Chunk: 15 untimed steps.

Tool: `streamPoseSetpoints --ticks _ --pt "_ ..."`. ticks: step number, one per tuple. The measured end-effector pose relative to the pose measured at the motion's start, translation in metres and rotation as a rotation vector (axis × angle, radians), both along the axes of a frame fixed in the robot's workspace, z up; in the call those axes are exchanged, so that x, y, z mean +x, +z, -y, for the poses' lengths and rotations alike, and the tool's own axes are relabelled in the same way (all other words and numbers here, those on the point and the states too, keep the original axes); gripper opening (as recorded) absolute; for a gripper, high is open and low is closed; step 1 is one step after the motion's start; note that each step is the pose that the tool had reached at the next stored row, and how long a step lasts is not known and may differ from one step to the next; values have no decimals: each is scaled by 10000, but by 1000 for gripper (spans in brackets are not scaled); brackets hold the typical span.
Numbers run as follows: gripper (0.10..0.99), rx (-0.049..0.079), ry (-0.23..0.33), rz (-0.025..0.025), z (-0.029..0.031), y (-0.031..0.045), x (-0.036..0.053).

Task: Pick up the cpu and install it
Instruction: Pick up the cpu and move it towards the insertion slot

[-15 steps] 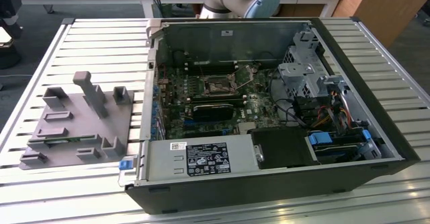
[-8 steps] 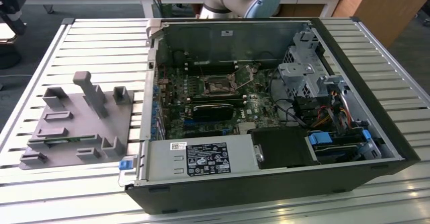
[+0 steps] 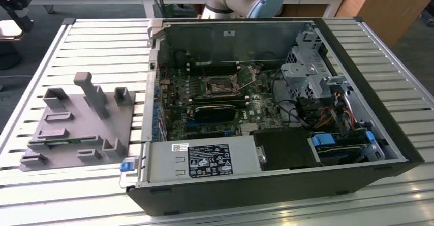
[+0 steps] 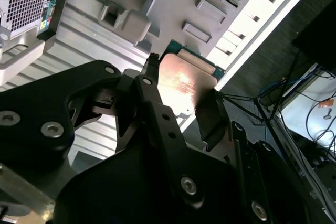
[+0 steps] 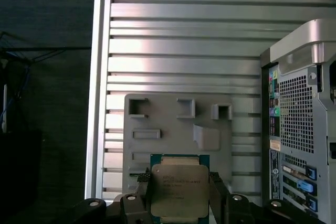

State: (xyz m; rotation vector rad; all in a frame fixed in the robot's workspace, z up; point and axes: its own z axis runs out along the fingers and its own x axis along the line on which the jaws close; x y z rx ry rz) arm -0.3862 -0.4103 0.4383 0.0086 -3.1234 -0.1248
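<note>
One cpu [image 5: 180, 192], silver-grey on top with a green rim, sat between the two black fingers [image 5: 143, 195] of the single gripper [image 5: 180, 182]. The gripper was clenched on it, one finger against each of two opposite edges. In the second wrist view the chip's top glinted between those same fingers, and the gripper body lay behind it.

In both wrist views the cpu was seen against one end of the one grey fixture plate [image 5: 173, 129], which carried several raised holders and slots. It appeared to be lifted clear of the plate.

The plate lay flat on the slatted metal table [image 5: 184, 40], close to a long table edge with dark floor beyond. A strip of bare slats separated the plate from the one computer case [image 3: 271, 190], and more bare slats ran on past the plate.

In the exterior view the case lay open on the plate's right. Its one square socket [image 3: 220, 88] sat near the middle of the board, just beside a black heatsink block [image 3: 215, 111].
</note>
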Motion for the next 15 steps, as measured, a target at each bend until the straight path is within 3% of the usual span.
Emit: streamPoseSetpoints --ticks 4,15 --pt "533 0 0 -2 0 9 75" --pt "533 0 0 -29 0 6 405"
